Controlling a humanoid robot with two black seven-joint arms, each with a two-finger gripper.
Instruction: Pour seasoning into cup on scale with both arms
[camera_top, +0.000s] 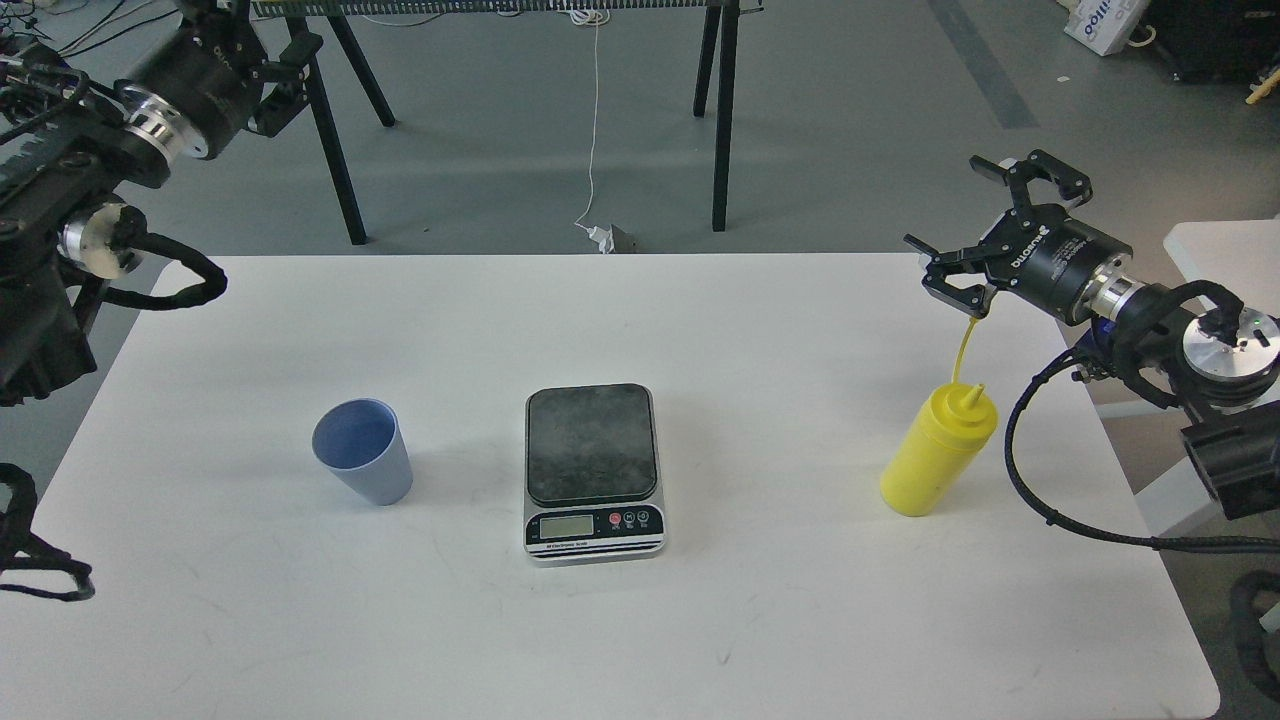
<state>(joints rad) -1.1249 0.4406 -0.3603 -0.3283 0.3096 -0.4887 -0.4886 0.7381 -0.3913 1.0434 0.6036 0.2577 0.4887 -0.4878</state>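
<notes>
Yellow squeeze bottle (935, 455) stands upright near the right edge of the white table (760, 620), about midway between the far and near edges. Cone nozzle on top; a thin yellow cap strap rises from it up toward the right gripper.

Scale (594, 472) sits flat at the middle of the table, dark top plate bare, display and buttons facing the near edge. Well apart from the bottle.

Blue-grey cup (364, 451) stands left of the scale, near it but not touching, mouth up. Nothing visible inside.

Right gripper (985, 230) hangs above the table's far right corner, higher than the bottle and a little beyond it. Fingers spread wide, nothing clamped between them. The top of the cap strap ends at the lower finger (958, 285); whether it touches or only lines up there, cannot tell.

Left gripper (285, 75) is raised beyond the table's far left corner, over the floor. Seen dark and side-on; its opening cannot be made out. Nothing seen in it.
</notes>
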